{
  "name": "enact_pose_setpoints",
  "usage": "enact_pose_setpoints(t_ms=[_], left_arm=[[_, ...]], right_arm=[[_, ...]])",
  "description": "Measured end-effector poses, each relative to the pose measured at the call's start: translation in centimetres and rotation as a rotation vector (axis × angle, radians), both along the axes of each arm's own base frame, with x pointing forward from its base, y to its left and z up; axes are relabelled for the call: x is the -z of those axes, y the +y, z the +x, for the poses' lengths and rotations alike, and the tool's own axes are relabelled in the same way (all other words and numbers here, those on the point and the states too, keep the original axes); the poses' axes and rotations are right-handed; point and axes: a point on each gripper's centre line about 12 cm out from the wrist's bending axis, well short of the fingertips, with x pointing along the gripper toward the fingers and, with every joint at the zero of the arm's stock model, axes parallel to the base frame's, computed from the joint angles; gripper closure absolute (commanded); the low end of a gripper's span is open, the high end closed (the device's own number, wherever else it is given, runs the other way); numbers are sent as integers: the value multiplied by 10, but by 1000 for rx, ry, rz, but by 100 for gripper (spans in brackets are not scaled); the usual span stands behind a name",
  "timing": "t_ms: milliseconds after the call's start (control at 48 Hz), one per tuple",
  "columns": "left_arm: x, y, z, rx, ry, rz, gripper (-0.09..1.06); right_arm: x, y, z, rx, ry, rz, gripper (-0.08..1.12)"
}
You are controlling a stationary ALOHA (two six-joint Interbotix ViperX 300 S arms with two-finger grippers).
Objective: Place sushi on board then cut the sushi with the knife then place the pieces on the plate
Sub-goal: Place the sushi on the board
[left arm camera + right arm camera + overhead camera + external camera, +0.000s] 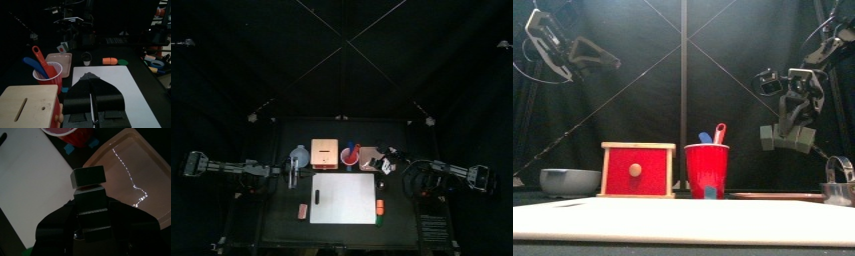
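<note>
My right gripper point(90, 188) is shut on the dark sushi roll point(89, 177), a stack of blocks held lengthwise between the jaws. It hangs above the pink tray point(137, 163) at the back right of the table, next to the red cup point(707, 170) that holds the blue knife point(32, 64) and the red knife point(40, 59). The white board point(345, 197) lies bare in the middle. My left gripper point(90, 76) is shut on nothing and hovers at the board's left end, near the wooden box point(325, 152).
A blue-grey bowl point(569, 180) sits left of the box. An orange toy point(110, 61) lies at the board's right edge, and a small red toy point(302, 210) lies at its left. A metal thing point(838, 185) stands at the far right.
</note>
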Motion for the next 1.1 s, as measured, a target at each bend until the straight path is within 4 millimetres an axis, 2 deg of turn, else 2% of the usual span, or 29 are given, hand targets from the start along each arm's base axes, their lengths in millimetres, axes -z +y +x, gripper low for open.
enact_pose_setpoints(t_ms=[208,396,688,896,1104], left_arm=[[2,0,-1,0,6,0,100],[4,0,-2,0,12,0,100],[5,0,-2,0,18,-1,100],[6,-1,-3,2,20,1,100],[9,0,-4,1,28,-1,100]], right_arm=[[-4,24,13,93,-37,48,45],[-5,47,35,161,-66,82,45],[9,76,76,275,-42,113,45],[19,102,104,438,-32,160,45],[30,120,130,594,-12,167,45]])
